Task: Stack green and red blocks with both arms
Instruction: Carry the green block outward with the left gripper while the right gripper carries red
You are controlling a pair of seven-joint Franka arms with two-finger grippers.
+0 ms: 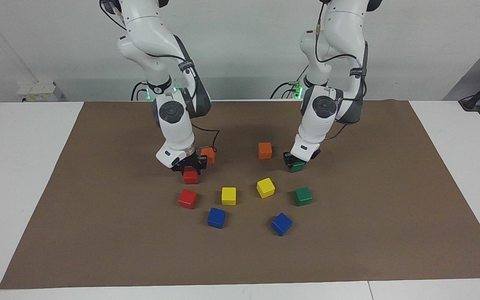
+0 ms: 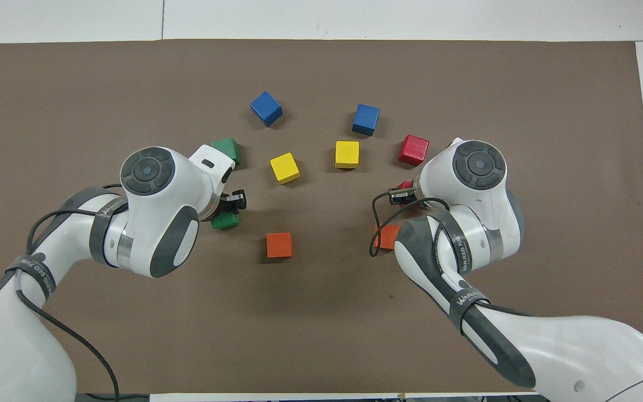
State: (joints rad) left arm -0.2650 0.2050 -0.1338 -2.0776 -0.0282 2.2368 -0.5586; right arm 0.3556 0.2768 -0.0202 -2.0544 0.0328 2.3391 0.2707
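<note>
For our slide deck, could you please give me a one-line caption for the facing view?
Left hand shut on a green block, right hand closing on a red block.

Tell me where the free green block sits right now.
The free green block lies on the brown mat toward the left arm's end, beside a yellow block and farther from the robots than the green block under the left gripper.

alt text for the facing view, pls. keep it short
Two white arms reach down onto a brown mat: the left pincer is shut on a green block and the right pincer is closing on a red block, both still on the mat. Nearby lie another red block, another green block, and pairs of yellow, blue and orange cubes.
</note>
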